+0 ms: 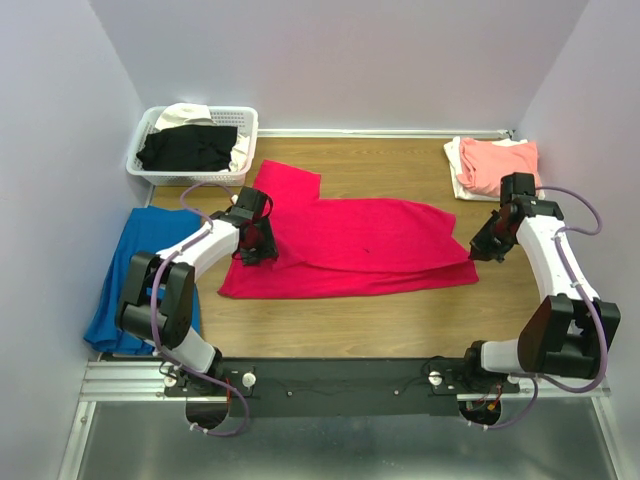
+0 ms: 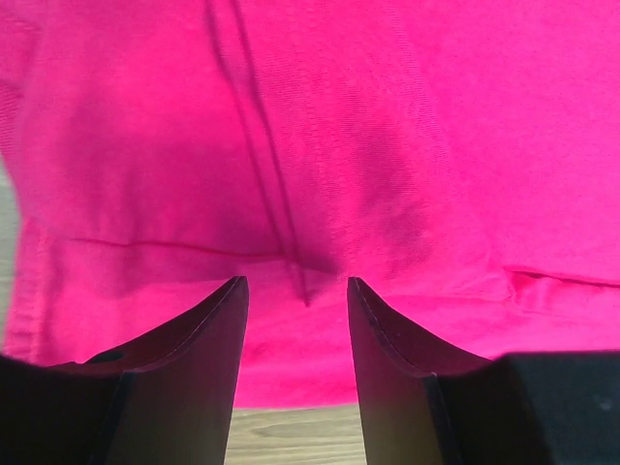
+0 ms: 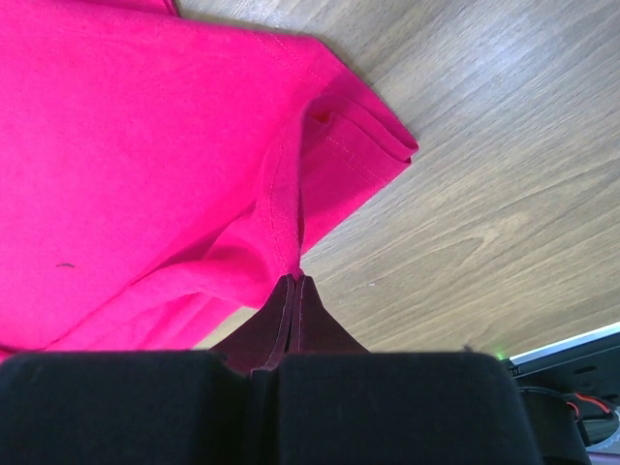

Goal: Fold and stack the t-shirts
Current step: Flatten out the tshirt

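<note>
While the red t-shirt [image 1: 370,245] lies flat across the middle of the table [image 1: 400,325], you have one arm at each end of it. One sleeve points toward the far-left corner.

Your left gripper [image 1: 258,250] is down over the shirt's left end, close to the near hem. Its jaws stand spread. In the left wrist view the two dark fingers [image 2: 194,349] frame a seam and a soft crease in the cloth, with nothing caught between them. You cannot tell from here whether the tips actually touch the fabric. A strip of bare wood shows just below the hem.

Your right gripper [image 1: 482,250] is at the shirt's right end, near the table's right edge. Its fingers are pressed tightly together, and a ridge of the red cloth runs straight into their tips, so they are pinching the shirt's edge. Beside that pinch a doubled corner of fabric lies on the wood.

In the far-right corner a salmon-pink t-shirt [image 1: 500,165] sits folded on top of a cream t-shirt [image 1: 456,172]. In the far-left corner a white basket [image 1: 140,166] holds a black t-shirt [image 1: 190,148] and a white t-shirt [image 1: 185,113]. A blue garment [image 1: 140,270] lies along the left edge, beside your left arm.
</note>
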`<state>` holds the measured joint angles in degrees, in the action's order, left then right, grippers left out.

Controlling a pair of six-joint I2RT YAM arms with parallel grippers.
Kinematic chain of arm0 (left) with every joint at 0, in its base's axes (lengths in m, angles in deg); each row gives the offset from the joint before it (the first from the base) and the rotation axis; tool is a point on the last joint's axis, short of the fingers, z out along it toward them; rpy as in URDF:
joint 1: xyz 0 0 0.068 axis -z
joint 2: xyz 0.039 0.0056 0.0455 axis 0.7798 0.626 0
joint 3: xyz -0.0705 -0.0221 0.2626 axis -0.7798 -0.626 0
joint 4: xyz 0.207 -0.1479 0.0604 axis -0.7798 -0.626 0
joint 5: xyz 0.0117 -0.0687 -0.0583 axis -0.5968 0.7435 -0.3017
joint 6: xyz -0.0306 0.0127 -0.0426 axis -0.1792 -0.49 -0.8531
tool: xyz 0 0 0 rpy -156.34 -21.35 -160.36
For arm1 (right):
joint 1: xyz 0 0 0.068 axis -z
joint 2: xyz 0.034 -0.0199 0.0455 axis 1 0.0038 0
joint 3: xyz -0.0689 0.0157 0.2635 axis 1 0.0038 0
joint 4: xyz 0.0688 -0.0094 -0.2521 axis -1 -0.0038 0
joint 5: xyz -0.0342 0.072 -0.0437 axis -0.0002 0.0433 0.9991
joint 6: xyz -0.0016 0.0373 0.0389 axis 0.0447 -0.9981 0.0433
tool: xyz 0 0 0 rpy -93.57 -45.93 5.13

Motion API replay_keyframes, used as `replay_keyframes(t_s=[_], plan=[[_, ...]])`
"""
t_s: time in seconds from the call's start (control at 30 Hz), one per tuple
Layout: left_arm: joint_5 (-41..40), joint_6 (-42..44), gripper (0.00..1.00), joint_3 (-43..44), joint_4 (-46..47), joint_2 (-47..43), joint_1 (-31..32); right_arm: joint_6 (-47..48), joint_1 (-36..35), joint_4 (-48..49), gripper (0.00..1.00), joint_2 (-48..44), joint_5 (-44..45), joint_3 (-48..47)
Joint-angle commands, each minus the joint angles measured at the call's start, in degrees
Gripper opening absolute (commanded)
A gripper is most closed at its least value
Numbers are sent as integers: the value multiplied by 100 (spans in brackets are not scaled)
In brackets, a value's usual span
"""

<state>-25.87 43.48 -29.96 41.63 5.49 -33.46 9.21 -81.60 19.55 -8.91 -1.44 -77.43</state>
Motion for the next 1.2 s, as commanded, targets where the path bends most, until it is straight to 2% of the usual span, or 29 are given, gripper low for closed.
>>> replay_keyframes(t_s=[0.0,0.2,0.53,1.17], plan=[[243,-108,55,56,207,228,85,16,-10,112,1,86,-47,69],[287,-134,54,12,347,457,138,42,-10,112,1,104,-20,87],[314,-135,45,258,128,422,226,33,-10,121,1,95,41,148],[111,-214,45,337,-241,97,366,42,-10,165,1,139,67,245]])
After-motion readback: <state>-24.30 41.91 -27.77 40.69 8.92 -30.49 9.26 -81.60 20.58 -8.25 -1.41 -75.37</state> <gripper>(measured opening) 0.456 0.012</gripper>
